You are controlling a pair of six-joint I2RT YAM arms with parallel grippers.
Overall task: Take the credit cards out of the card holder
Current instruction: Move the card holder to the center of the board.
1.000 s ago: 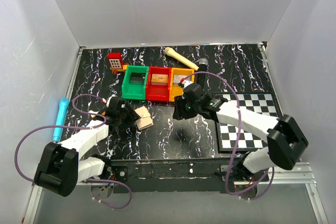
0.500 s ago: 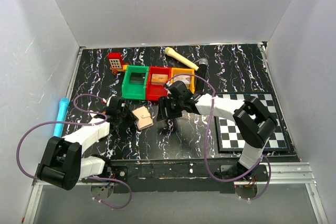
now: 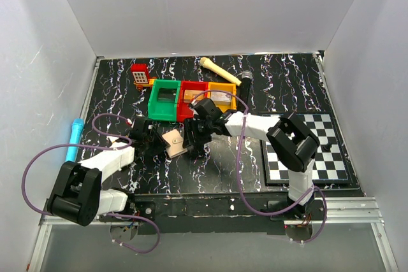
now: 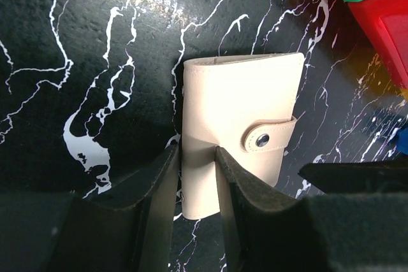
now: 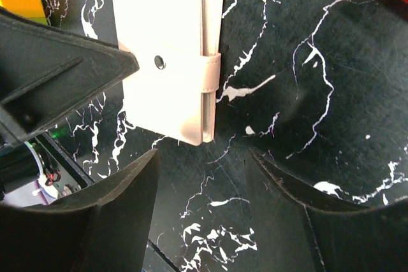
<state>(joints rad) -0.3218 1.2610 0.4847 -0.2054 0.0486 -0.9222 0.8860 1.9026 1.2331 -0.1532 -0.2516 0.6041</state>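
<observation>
Card holder lies shut on the table, strap snapped, long axis running straight out from my left gripper, which is clamped on its near end. My right gripper hangs spread wide just beside it, nearer the strap, so free to unsnap it.

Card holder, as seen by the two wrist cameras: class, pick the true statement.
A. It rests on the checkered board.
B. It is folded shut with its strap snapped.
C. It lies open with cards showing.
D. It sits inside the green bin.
B: the card holder is folded shut, and its strap is snapped down across the front.
</observation>
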